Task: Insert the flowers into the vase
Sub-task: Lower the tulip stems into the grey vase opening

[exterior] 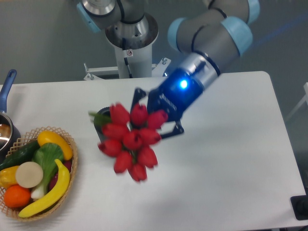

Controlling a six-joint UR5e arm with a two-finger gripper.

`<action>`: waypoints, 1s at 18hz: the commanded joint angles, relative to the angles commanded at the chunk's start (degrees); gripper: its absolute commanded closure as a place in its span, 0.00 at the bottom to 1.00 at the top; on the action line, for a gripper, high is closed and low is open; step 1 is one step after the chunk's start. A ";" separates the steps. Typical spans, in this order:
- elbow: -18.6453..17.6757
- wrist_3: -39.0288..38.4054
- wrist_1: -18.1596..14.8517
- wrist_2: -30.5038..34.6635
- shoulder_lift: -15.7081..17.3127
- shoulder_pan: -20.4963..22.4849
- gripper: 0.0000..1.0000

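The flowers point(131, 141) hang before the vase point(101, 120), basket point(72, 166) left.

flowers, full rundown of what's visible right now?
The flowers are a bunch of about nine red tulip buds, slightly motion-blurred, with a few green leaves poking out at the upper left. They look artificial. The claw holds the bunch by its hidden stems, off the table, buds toward the camera. In this view it covers most of the dark vase; whether they touch cannot be told.
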 joint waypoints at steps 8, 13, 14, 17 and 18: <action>-9.41 4.93 0.09 -5.10 7.04 2.11 0.89; -13.10 7.91 0.09 -5.01 8.10 2.46 0.88; -13.81 9.05 0.09 -5.01 8.19 2.46 0.88; -15.39 10.03 0.09 -5.01 8.36 2.46 0.87; -15.74 10.55 0.09 -5.01 8.36 2.55 0.87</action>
